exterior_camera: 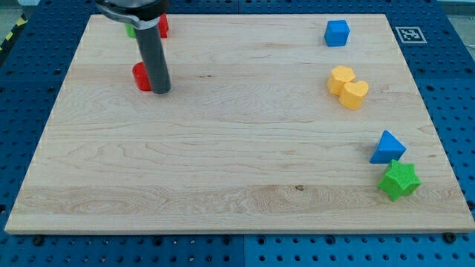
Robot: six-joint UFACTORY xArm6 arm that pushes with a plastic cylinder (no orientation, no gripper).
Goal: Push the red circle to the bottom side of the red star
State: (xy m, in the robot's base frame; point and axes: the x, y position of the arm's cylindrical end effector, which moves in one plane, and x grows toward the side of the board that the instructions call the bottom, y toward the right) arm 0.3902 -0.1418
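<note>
The red circle [141, 77] lies near the board's upper left, partly hidden behind my dark rod. My tip [162, 90] rests on the board touching the circle's right side. The red star [163, 27] sits above it near the view's top edge, mostly hidden by the arm. The circle lies below the star and slightly to the left.
A green block [130, 31] peeks out left of the arm at the top. A blue cube [336, 33] is at the upper right. A yellow hexagon [341, 78] and yellow heart [355, 94] touch each other. A blue triangle [388, 147] and green star [399, 180] sit at the lower right.
</note>
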